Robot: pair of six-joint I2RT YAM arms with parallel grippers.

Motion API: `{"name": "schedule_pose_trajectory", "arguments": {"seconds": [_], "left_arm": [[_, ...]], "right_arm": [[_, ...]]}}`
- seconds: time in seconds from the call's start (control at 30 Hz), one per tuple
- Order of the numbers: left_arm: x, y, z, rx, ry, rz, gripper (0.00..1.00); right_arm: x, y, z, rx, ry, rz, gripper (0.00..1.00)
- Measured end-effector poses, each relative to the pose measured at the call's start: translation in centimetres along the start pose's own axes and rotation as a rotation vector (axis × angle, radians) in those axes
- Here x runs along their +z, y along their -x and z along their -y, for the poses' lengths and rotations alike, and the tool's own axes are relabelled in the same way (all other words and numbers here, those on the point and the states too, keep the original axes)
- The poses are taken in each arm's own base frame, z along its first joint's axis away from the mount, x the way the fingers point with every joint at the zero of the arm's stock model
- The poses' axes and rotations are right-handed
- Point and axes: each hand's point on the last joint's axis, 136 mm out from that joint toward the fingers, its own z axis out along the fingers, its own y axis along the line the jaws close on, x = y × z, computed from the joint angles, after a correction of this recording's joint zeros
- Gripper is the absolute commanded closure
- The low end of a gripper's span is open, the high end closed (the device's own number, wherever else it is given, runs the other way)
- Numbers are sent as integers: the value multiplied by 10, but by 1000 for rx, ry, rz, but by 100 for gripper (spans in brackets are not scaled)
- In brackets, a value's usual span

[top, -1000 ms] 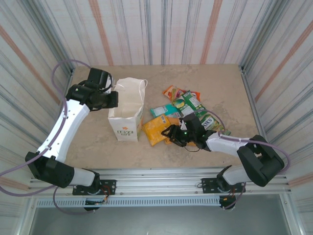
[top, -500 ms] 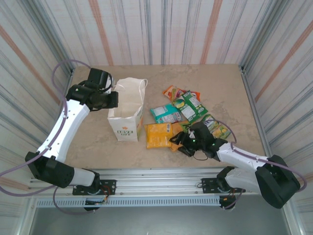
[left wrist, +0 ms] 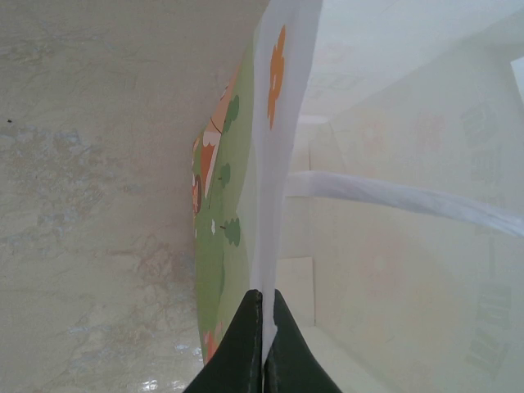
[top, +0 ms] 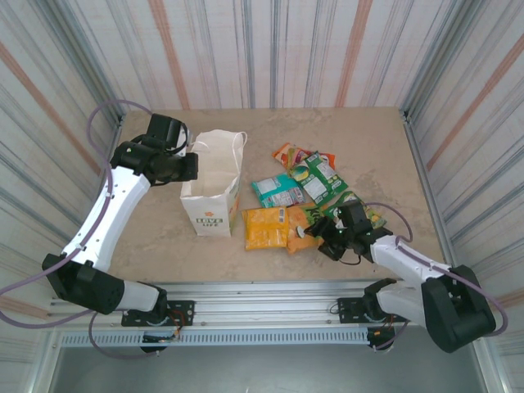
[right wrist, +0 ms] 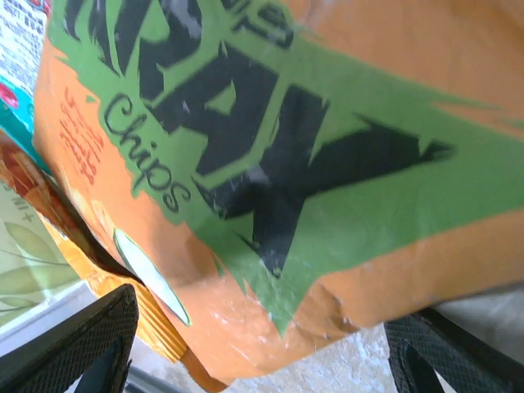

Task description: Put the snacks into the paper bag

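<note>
Snacks [top: 304,187] lie in a loose, glossy heap on the table [top: 368,135]: orange, yellow, green and teal foil packets that overlap just ahead of and beside the right hand [top: 318,243]. The nearest is an orange packet [right wrist: 286,164] with a jagged green band, black lettering and the word "Chips". Its crumpled corner sits between the right hand's fingers [right wrist: 78,344]. Those fingers stand wide apart, with bare table showing beside the foil, so they grip nothing.

A yellow-orange packet [top: 266,228] lies flat just beyond the fingertips, between the right hand and the paper bag [top: 214,192]. The bag stands upright and open-mouthed, white with "LOVE LIFE" on its near face and green-orange flowers on its side. The left hand [left wrist: 264,307] is pinched together on the top edge of the bag's side wall. A white handle [left wrist: 393,196] crosses the mouth just inside it. The right arm lies low over the table.
</note>
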Motion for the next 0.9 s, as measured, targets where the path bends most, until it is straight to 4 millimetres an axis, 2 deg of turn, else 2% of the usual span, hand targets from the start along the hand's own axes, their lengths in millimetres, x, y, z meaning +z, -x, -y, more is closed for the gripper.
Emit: {"name": "schedule_pose_trajectory", "arguments": {"seconds": [0.23, 0.33, 0.5, 0.67, 0.77, 0.9], "left_arm": [[3, -3, -1, 0, 1, -8, 100], [3, -3, 0, 0, -3, -9, 100], [3, -2, 1, 0, -6, -5, 100], [3, -1, 1, -1, -7, -2, 100], [2, -1, 1, -1, -8, 1, 100], [0, -1, 1, -1, -9, 5, 100]], "right_arm": [[15, 24, -21, -57, 80, 44, 28], [18, 35, -27, -86, 102, 88, 36], [16, 54, -36, -140, 122, 186, 59], [9, 65, -40, -178, 126, 262, 80], [0, 69, -45, -210, 138, 299, 88], [-13, 68, -51, -256, 152, 324, 94]]}}
